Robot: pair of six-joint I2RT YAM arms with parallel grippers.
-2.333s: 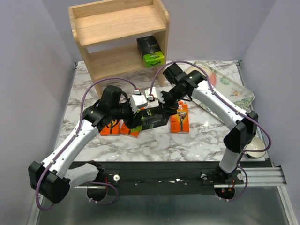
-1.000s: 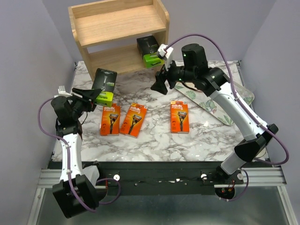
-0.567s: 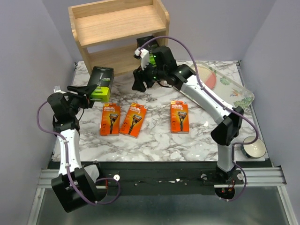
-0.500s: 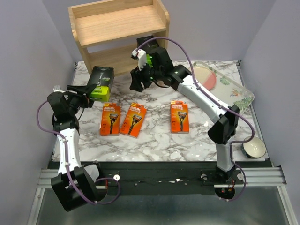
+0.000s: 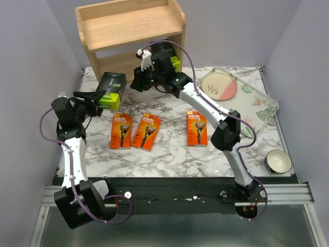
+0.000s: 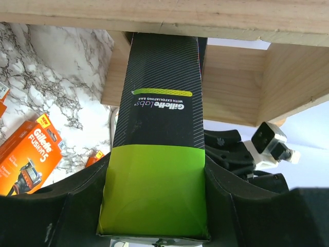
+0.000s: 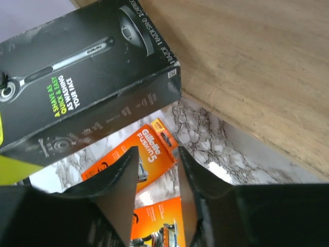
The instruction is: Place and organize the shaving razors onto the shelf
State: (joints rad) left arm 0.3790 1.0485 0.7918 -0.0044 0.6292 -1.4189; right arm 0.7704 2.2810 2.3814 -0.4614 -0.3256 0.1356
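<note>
The left fingers (image 6: 77,198) are clamping the lime-green end of a dark Gillette Labs pack (image 6: 159,118), aloft just before the wooden shelf (image 5: 131,25); the right fingers (image 7: 117,188) are hovering by its lower tier, narrowly apart and empty. A second dark pack (image 5: 175,64) is sitting there — three orange Fusion5 packs (image 5: 146,131) are waiting on the table (image 5: 169,159).

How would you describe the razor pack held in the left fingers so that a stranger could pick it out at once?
Find the wooden shelf at the back of the marble table, then look just in front of its left half. There the left fingers grip a dark pack with a lime-green end, held off the table, unlike the three orange packs lying flat nearby.
</note>
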